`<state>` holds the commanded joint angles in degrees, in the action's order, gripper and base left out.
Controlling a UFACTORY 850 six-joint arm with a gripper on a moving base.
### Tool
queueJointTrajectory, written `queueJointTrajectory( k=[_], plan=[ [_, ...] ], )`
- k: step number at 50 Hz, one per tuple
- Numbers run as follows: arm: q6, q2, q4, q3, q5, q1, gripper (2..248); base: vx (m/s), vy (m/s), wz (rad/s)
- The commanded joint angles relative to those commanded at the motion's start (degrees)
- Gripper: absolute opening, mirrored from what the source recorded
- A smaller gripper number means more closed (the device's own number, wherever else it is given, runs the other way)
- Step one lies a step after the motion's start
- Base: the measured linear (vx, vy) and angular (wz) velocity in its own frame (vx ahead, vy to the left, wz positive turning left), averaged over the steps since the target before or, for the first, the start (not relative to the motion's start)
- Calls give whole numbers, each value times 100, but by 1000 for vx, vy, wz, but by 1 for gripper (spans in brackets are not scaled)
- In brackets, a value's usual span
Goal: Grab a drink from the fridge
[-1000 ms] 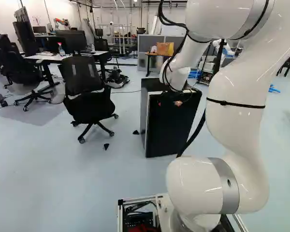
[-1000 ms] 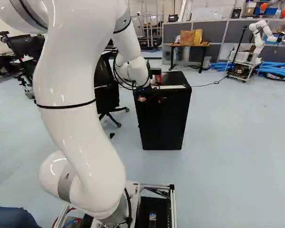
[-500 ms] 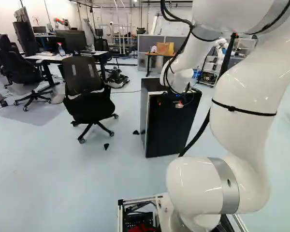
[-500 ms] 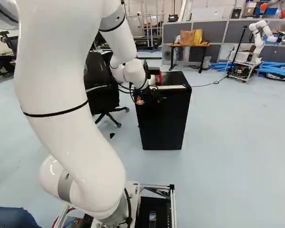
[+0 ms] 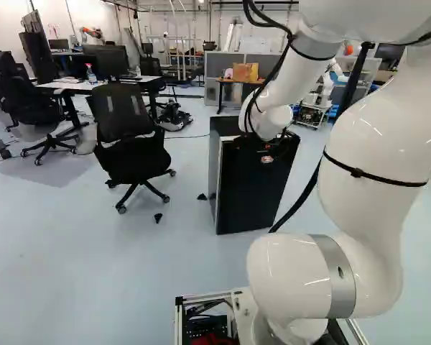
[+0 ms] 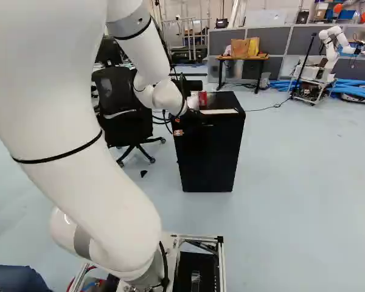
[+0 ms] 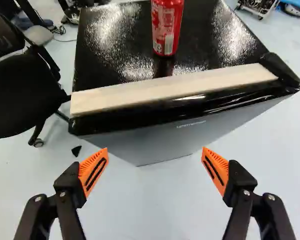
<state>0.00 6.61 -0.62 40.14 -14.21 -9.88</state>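
At the wrist's end in the left base view, my gripper (image 5: 276, 146) shows small and dark against the fridge's upper part. The wrist view has the gripper (image 7: 155, 167) wide open, nothing between its orange pads. Ahead of the fingers is the black fridge (image 7: 115, 55), its door closed, with a pale strip (image 7: 175, 86) along the top's near edge. A red can (image 7: 167, 25) stands upright on that top, farther ahead than the strip and apart from the fingers. In the right base view the can (image 6: 202, 98) is just beside my wrist. The fridge's inside is hidden.
A black office chair (image 5: 122, 136) stands left of the fridge, with a desk (image 5: 93, 84) behind it. Grey partitions and a small table (image 6: 242, 58) are farther back. Another robot (image 6: 331, 48) stands at the right of the right base view. A small dark piece (image 7: 76, 150) lies on the floor.
The arm's upper links have swung right in the left base view, and the wrist has shifted left in the right base view, uncovering more of the can. The base, fridge and can have not moved.
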Motion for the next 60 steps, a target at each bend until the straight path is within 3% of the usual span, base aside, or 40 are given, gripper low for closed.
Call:
queueJointTrajectory(
  k=[27, 43, 60],
  plan=[
    [0, 67, 0, 7, -1537, 0, 247, 0, 0, 0],
    [0, 348, 0, 96, -2405, 8, 247, 0, 0, 0],
    [0, 757, 0, 326, -3025, 7, 247, 0, 0, 0]
  ],
)
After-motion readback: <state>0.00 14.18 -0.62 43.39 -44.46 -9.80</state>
